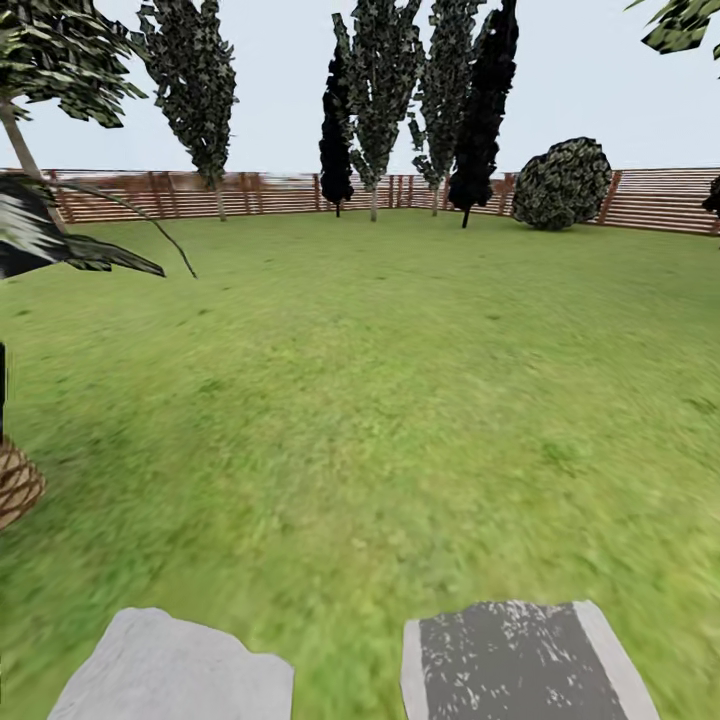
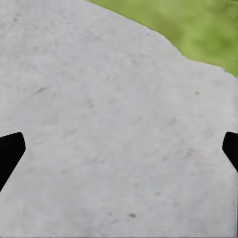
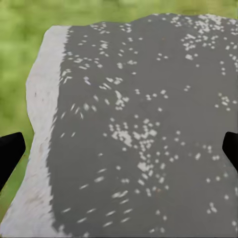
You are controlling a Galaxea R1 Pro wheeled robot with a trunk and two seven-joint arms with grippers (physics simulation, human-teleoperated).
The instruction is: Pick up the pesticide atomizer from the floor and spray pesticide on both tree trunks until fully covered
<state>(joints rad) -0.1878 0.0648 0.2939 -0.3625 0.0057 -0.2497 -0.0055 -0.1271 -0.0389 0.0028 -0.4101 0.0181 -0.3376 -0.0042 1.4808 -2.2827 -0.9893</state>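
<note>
The garden lawn [image 1: 380, 400] stretches ahead to a brown slat fence [image 1: 270, 193]. At the far left edge a pale leaning trunk [image 1: 18, 140] rises under a blocky green crown [image 1: 60, 60]. A scrap of another such crown [image 1: 685, 25] hangs at the top right. The atomizer and the pesticide are out of view. My left gripper [image 2: 119, 148] is open over a pale grey paving stone [image 2: 109, 129], its black fingertips [image 2: 10, 153] far apart. My right gripper [image 3: 119, 148] is open over a dark speckled stone [image 3: 148, 124].
Several near-black cone trees [image 1: 375, 90] and a round bush [image 1: 563, 185] stand along the fence. A drooping-leaf plant with a woven brown base [image 1: 15, 485] is close on the left. Two paving stones [image 1: 175, 670] [image 1: 520, 665] lie just in front of me.
</note>
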